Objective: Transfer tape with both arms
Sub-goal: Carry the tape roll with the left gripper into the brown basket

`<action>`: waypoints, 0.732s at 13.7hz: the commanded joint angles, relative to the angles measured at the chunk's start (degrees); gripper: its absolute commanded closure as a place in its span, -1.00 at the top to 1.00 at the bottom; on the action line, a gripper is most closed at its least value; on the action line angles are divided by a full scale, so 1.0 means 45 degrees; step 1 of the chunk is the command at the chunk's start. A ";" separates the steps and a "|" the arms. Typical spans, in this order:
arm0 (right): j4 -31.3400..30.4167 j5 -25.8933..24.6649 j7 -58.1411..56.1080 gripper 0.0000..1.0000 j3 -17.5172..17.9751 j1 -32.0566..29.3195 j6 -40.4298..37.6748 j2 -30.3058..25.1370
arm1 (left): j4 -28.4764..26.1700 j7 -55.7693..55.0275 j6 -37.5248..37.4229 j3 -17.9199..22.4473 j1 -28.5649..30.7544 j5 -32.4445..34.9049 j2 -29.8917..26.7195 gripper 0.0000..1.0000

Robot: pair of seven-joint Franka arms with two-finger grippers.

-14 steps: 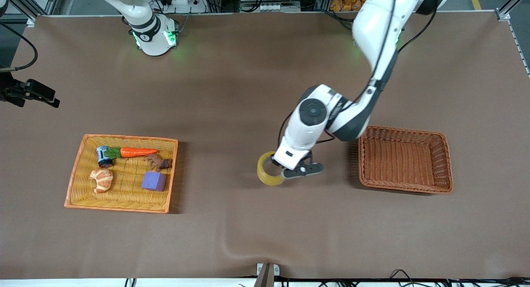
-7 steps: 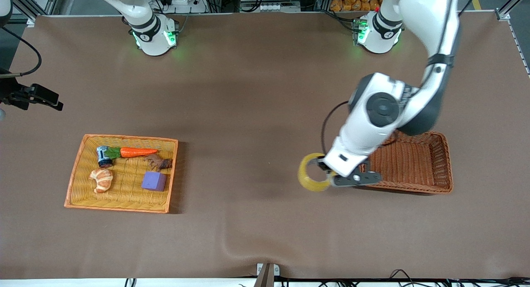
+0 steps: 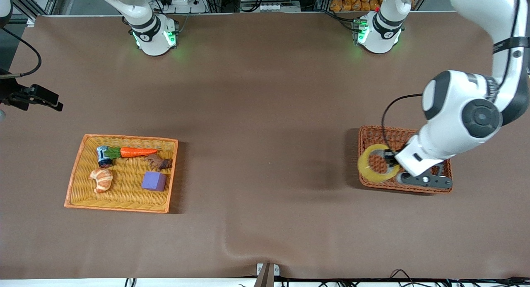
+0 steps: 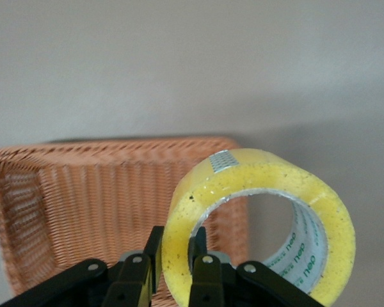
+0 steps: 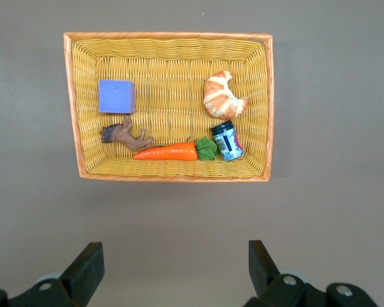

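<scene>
Left gripper clenched on wall of tape, one finger outside ring, other inside hole; roll held flat in air over brown basket, at basket's edge toward right arm's end. Right gripper waits high over table beside yellow tray, fingers spread wide, holding nothing. Tray carries purple cube, croissant, carrot, small can, brown toy animal.
</scene>
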 commanded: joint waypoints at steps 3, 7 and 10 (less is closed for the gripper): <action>0.0314 -0.0013 0.0141 1.00 0.0135 -0.0148 -0.0080 0.0233 | -0.1691 0.2480 0.1002 -0.0223 0.1436 0.0252 -0.0322 -1.00; 0.0314 -0.0013 0.0141 1.00 0.0135 -0.0109 -0.0080 0.0310 | -0.3332 0.2520 0.2230 -0.0223 0.2664 0.0292 -0.0148 -1.00; 0.0314 -0.0013 0.0141 1.00 0.0135 -0.0109 -0.0080 0.0369 | -0.3394 0.2927 0.2820 -0.0223 0.3094 0.0292 0.0555 -1.00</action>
